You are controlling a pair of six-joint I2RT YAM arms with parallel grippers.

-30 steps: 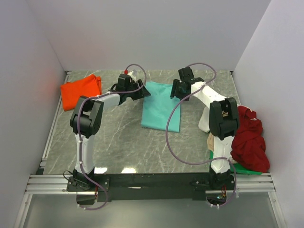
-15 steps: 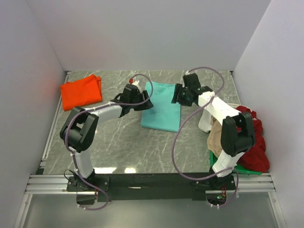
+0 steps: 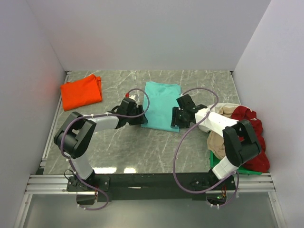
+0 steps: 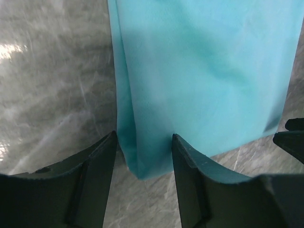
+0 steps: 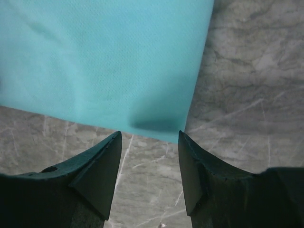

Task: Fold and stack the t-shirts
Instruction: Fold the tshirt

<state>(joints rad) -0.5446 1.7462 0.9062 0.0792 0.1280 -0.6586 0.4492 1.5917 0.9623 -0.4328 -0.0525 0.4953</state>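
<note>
Grey marbled table (image 3: pixel 142 147) is lying boxed in by plain white walls (image 3: pixel 152 33) on three sides. On it, the left gripper (image 3: pixel 141 120) is sitting low at the near left corner of the teal shirt (image 3: pixel 161 104), its jaws standing well apart; in the left wrist view that gripper (image 4: pixel 142 142) is straddling the shirt's (image 4: pixel 204 71) folded corner, the cloth lying between the fingers (image 4: pixel 95 161), and whether they are touching it I cannot tell. The right gripper (image 3: pixel 175 118) is likewise standing spread at the near right corner, and its wrist view is showing the gripper (image 5: pixel 149 137) with the shirt's (image 5: pixel 104 61) corner just at the gap between the tips, nothing pinched. Between the two grippers the teal shirt is lying flat as a narrow folded strip running away from the arms, mid-table. Well apart, at the far left, an orange shirt (image 3: pixel 80 91) is lying folded. Along the right wall, beside the right arm, a red shirt (image 3: pixel 249 128) is lying crumpled over a beige shirt (image 3: pixel 217 141), with a green basket (image 3: pixel 247 170) showing beneath them at the near edge.
</note>
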